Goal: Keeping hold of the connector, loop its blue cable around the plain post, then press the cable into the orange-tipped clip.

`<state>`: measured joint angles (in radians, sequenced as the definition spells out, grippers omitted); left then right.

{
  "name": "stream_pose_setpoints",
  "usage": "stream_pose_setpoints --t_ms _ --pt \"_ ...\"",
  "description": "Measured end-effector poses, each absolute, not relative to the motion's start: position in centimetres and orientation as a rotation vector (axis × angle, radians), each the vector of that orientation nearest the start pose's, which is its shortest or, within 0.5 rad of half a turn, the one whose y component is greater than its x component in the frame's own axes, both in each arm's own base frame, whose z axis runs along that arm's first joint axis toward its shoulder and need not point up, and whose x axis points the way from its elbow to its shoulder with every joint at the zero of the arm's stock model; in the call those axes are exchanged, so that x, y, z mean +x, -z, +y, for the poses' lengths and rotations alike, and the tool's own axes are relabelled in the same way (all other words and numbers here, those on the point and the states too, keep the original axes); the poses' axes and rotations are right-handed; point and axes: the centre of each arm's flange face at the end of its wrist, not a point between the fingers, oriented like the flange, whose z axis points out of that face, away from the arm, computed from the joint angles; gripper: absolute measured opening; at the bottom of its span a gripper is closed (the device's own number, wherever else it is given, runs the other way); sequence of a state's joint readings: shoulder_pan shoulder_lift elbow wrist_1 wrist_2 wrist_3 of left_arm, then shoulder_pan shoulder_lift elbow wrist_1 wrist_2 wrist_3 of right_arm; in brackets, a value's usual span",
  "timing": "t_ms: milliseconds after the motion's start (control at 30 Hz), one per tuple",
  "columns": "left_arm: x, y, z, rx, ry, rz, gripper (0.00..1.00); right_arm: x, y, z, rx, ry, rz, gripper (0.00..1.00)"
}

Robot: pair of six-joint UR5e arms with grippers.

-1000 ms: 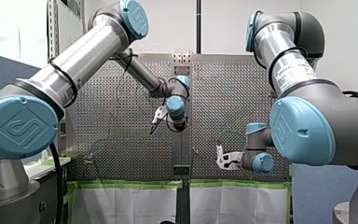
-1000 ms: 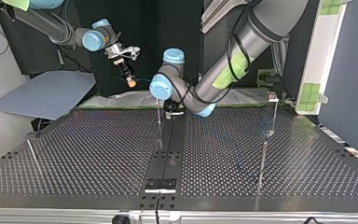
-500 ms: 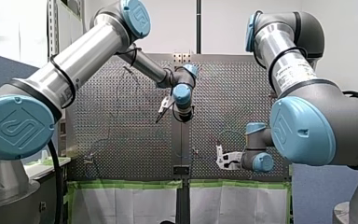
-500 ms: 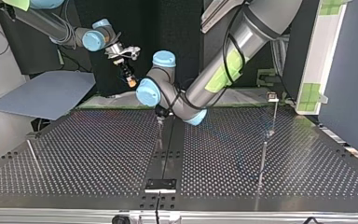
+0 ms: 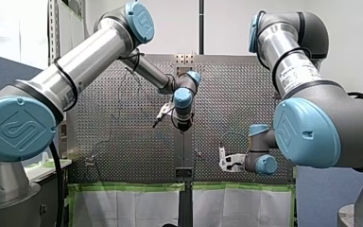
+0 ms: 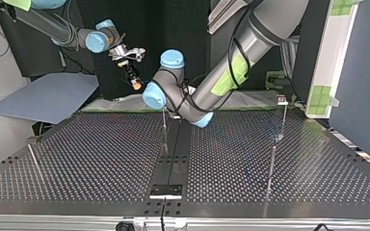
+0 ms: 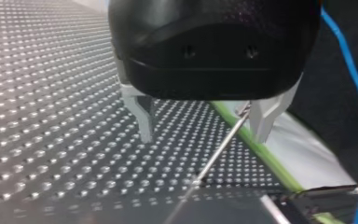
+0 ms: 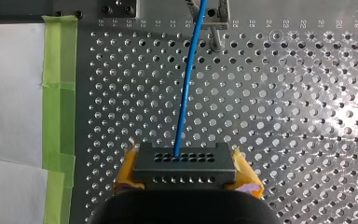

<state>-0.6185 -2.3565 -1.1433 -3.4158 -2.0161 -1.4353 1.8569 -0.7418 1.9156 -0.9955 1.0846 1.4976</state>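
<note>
Yellow pads [image 8: 127, 170] of my right tool [image 8: 185, 173] are closed on the two short ends of the connector [image 8: 185, 161], a small, dark, rigid block. The grip therefore sits where it should, on the hard body and not on the wire. From the block's face the blue cable [image 8: 186, 84] runs straight ahead of the tool over the table [image 8: 284, 116]. It looks thin, light and limp. I judge it will bend round a post easily but keep a loop only under gentle tension, and a hard pull would strain its root at the connector. My left tool [image 7: 205, 126] stands wide open and empty, with a thin metal post [image 7: 219, 149] between its fingers, nearer the cable-side one. The orange-tipped clip I cannot pick out.
</note>
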Motion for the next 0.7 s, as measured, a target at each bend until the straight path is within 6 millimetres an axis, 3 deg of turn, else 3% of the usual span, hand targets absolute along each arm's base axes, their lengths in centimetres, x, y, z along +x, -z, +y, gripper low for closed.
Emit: stream_pose_setpoints --t_ms 433,700 --pt "49.4 -18.4 -45.1 0.626 -0.282 2.184 0.99 32.4 2.6 -46.1 -2.63 2.259 1.114 0.0" --pt "49.4 -17.2 -46.2 0.7 -0.259 2.247 0.99 32.4 2.6 -46.1 -2.632 2.259 1.111 0.0"
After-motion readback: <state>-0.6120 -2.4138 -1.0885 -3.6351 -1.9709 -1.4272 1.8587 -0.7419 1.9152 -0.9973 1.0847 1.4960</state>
